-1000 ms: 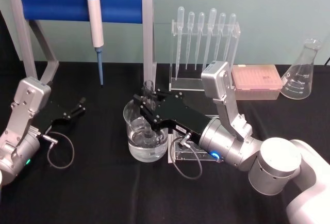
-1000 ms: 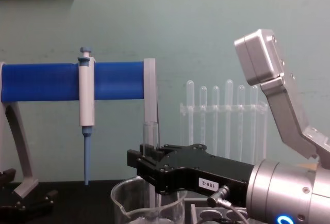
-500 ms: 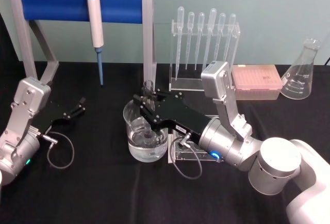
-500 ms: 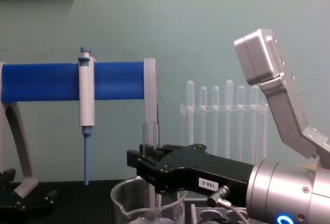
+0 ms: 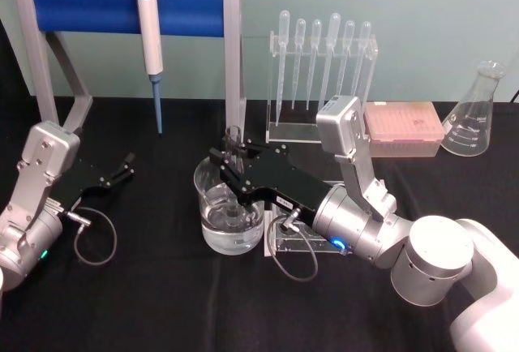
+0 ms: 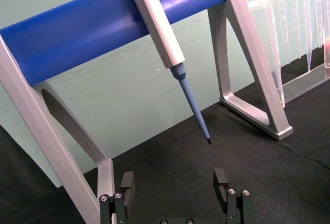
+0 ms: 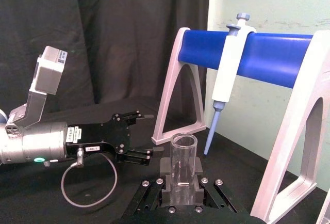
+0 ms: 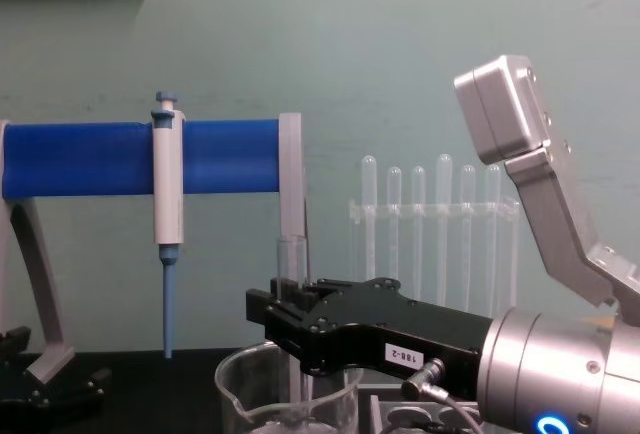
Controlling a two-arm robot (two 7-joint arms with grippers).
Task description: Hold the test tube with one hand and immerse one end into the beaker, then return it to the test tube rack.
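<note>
Test tube (image 5: 234, 143) was upright, clamped in the right end effector (image 5: 233, 167), lower end down inside the beaker (image 5: 209, 234) mid-desk. Head view showed the tube tip reaching into the liquid. Chest view cut that off but gave the side profile: open rim of the tube (image 8: 291, 259) above the black fingers, beaker spout (image 8: 232, 384) below. Right wrist view looked along the tube, fingers tight on both sides. Clear rack (image 5: 280, 238) sat just right of the beaker, under the right wrist. Left end effector (image 5: 123, 167) was parked low on the desk (image 5: 162, 303), far left, jaws wide apart. Left wrist view confirmed the gap, with the pipettor (image 6: 154, 28) hanging beyond.
</note>
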